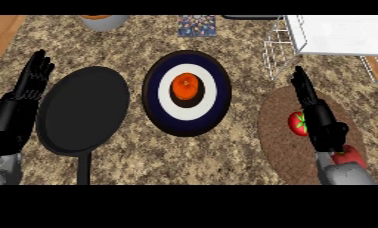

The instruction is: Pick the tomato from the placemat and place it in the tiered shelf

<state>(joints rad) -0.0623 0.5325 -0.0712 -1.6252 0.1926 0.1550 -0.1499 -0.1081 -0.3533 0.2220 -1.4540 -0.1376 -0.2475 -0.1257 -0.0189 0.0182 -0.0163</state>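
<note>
A red tomato [297, 123] with a green stem lies on the round brown placemat [284, 152] at the right. My right hand [320, 119] hovers over the mat just right of the tomato, fingers straight and pointing away from me, covering the tomato's right side. The white wire tiered shelf [325, 37] stands at the back right, beyond the mat. At the left edge, my left hand [29, 84] rests open with its fingers up.
A black frying pan [81, 109] lies left of centre, handle toward me. A dark blue and white plate [187, 117] in the middle holds an orange [186, 86]. A red object [351, 155] lies on the mat by my right wrist. A grey bowl [103, 21] and a patterned box [197, 25] sit at the back.
</note>
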